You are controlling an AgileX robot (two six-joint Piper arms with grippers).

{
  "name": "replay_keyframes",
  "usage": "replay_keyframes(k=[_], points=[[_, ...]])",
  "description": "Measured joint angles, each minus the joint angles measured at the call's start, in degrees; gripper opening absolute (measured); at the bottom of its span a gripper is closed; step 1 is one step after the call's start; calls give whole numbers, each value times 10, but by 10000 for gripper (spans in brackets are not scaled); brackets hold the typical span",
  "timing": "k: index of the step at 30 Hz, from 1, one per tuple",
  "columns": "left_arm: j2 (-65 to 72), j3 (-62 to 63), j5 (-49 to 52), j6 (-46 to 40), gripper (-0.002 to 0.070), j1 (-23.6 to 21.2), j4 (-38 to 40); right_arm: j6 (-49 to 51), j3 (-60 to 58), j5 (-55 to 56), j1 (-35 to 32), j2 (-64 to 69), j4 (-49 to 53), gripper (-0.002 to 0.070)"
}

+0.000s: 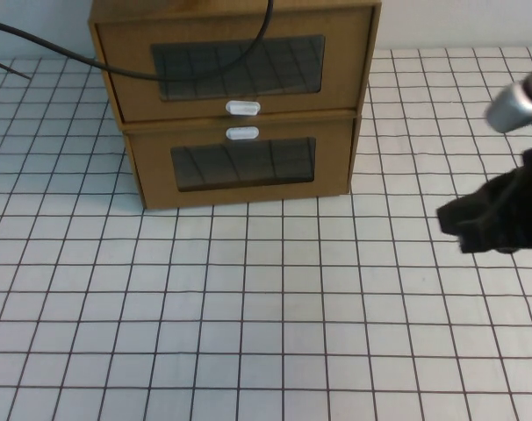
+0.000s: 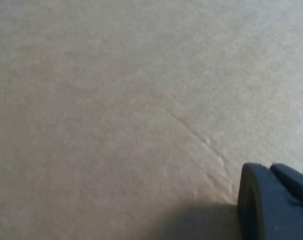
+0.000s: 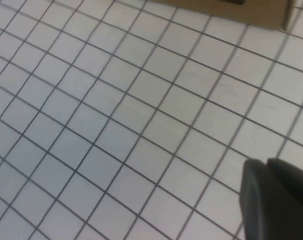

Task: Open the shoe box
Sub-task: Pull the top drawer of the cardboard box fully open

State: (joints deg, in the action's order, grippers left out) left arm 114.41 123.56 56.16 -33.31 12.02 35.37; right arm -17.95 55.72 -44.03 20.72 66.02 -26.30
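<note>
Shoe box (image 1: 240, 96) is at the far side of the gridded table (image 1: 248, 333), roughly centre. It's a two-drawer cardboard unit with its front facing the robot. Both drawers look fully pushed in, upper drawer (image 1: 125, 61) stacked on lower drawer (image 1: 152, 175), so the opening hasn't started.

Each drawer has a small white pull: upper handle (image 1: 242, 107) and lower handle (image 1: 242, 133), one right above the other. Both are little bars running left-right across the front.

Right gripper (image 1: 455, 224) hangs over the table on the right with its fingers pressed together, holding nothing. The key bit is that the handles lie forward and to the left of it, well apart. Its own camera mostly sees grid, with just a corner of the box.

Left gripper (image 2: 269, 167) doesn't show from above. Its wrist view is filled with plain cardboard, so it's hard up against some face of the box, though which one is anyone's guess. Its fingers look closed on each other too, not pinching anything. A black cable (image 1: 73, 54) drapes over the box front from the left.

Best guess is the right arm goes for a pull, and it'd need to spread first and then draw toward the robot.
</note>
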Motion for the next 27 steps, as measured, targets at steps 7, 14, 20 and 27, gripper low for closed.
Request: replay_keyframes(k=[7, 14, 20, 27], points=[[0, 0, 0, 3, -2, 0, 1, 103, 128, 5, 175, 143, 190, -13], [0, 0, 0, 5, -2, 0, 1, 227, 185, 35, 317, 243, 515, -13], [0, 0, 1, 5, -2, 0, 2, 243, 185, 114, 341, 286, 683, 19], [0, 0, 2, 5, -2, 0, 2, 331, 188, 173, 333, 321, 865, 221]])
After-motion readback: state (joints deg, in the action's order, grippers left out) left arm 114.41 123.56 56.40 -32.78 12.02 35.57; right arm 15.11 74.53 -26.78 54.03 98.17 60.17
